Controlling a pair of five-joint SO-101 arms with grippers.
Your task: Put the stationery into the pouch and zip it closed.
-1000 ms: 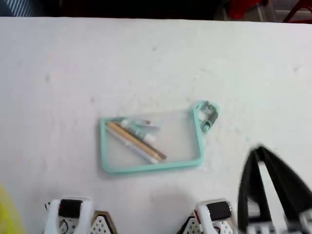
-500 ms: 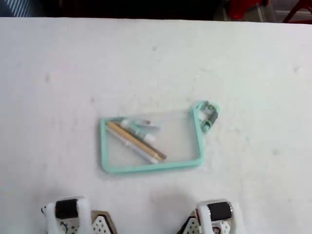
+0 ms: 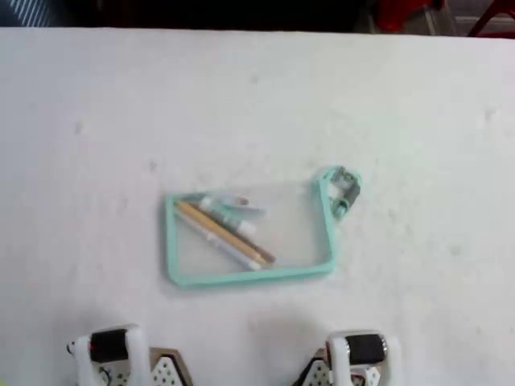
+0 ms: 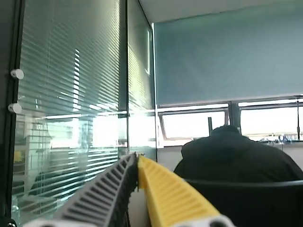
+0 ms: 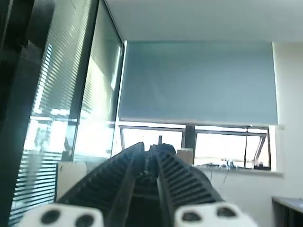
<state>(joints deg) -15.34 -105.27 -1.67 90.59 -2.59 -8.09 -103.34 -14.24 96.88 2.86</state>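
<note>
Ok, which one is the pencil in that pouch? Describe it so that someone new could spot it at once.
Near the middle of the white table lies a flat clear plastic pouch with a mint-green rim. Inside it, toward its left end in the high view, a few pens lie slantwise. The long tan-brown pencil runs between them and is the only brown one, as the others are pale white, mint or grey.

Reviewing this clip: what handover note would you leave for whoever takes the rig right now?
Left gripper: shut, empty, pointing out into the room.
Right gripper: shut, empty, also pointing out into the room.
Pouch lies flat mid-table with the pens inside. The zipper pull sits at its far right corner.
Done: stationery is in.
Left: confirm the zip is fully closed; the high view cannot settle it.
</note>
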